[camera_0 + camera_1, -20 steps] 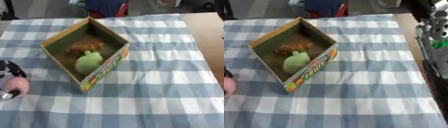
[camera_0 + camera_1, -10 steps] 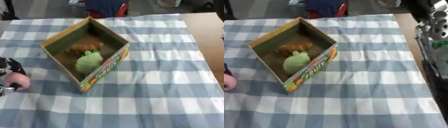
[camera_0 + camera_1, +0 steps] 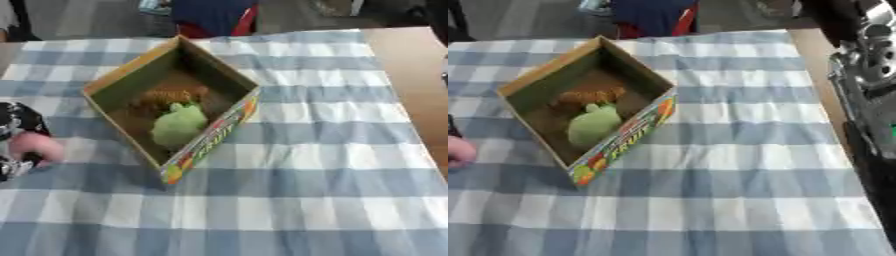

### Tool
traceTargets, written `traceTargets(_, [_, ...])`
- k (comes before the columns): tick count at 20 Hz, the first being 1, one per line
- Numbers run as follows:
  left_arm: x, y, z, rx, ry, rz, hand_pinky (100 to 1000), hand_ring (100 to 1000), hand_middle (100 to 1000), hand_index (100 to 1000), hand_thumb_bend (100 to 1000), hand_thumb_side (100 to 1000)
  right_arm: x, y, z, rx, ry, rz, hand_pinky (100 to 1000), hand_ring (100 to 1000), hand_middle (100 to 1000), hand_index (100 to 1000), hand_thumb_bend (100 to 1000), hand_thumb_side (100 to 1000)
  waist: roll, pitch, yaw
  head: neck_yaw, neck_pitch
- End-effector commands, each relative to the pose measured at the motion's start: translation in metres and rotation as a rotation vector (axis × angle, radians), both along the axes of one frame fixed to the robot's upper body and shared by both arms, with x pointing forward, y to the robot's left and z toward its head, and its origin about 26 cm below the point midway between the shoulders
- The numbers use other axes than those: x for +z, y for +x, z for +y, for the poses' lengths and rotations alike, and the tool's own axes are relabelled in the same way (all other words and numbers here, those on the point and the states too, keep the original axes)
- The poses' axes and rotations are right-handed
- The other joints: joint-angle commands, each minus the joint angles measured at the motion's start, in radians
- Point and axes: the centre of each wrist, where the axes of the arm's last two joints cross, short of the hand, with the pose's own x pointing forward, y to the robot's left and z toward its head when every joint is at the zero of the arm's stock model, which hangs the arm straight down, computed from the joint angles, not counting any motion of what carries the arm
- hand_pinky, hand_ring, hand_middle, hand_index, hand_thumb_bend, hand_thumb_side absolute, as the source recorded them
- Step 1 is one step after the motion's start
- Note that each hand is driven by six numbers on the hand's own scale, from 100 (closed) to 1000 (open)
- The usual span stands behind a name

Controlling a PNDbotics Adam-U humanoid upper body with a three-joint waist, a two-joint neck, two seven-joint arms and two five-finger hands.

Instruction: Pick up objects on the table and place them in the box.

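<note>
An open cardboard box (image 3: pixel 214 137) with a fruit print on its side lies askew at the table's left middle. Inside it are a green rounded object (image 3: pixel 178 125) and an orange-brown object (image 3: pixel 166 96). At the left edge my left hand (image 3: pixel 16 120) is shut on a pink rounded object (image 3: pixel 37 147), left of the box and apart from it. My right hand (image 3: pixel 868 60) stands idle along the right edge of the right eye view, fingers up and holding nothing.
A blue and white checked cloth (image 3: pixel 297 180) covers the table. Bare wood (image 3: pixel 416 80) shows along its right side. A person in dark blue and red (image 3: pixel 214 15) is at the far edge, touching nothing.
My left hand has carried the pink object a little farther away and slightly toward the box. The box, its contents and my right hand have not moved.
</note>
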Motion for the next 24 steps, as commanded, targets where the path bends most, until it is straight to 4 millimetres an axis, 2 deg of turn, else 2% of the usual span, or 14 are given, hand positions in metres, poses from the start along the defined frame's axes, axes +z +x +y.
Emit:
traceTargets(1, [0.033,-0.005,0.002,-0.005,-0.004,-0.111,202,587,472,612,100,124,0.011,-0.004,-0.002,-0.002,0.005,-0.037,703,775,691,934,100,868,0.004,-0.023,0.001,0.003,-0.011])
traceTargets(7, [0.065,0.002,0.007,-0.024,-0.094,-0.211,183,577,457,595,100,127,0.012,-0.004,0.002,0.006,0.004,-0.038,702,774,691,934,100,863,0.012,-0.025,-0.002,0.017,-0.009])
traceTargets(14, [0.089,0.016,0.011,-0.089,-0.167,-0.267,162,566,443,582,100,135,0.013,-0.005,0.005,0.012,0.007,-0.041,702,774,691,933,100,862,0.021,-0.024,-0.014,0.037,-0.015])
traceTargets(20, [0.103,0.031,0.002,-0.151,-0.204,-0.327,155,564,447,590,100,137,0.016,-0.007,0.009,0.027,0.013,-0.047,701,773,690,933,100,861,0.025,-0.021,-0.025,0.043,-0.018])
traceTargets(24, [0.113,0.043,-0.011,-0.203,-0.213,-0.401,161,573,448,591,100,130,0.019,-0.008,0.014,0.043,0.022,-0.052,701,773,690,933,100,858,0.027,-0.016,-0.037,0.053,-0.022])
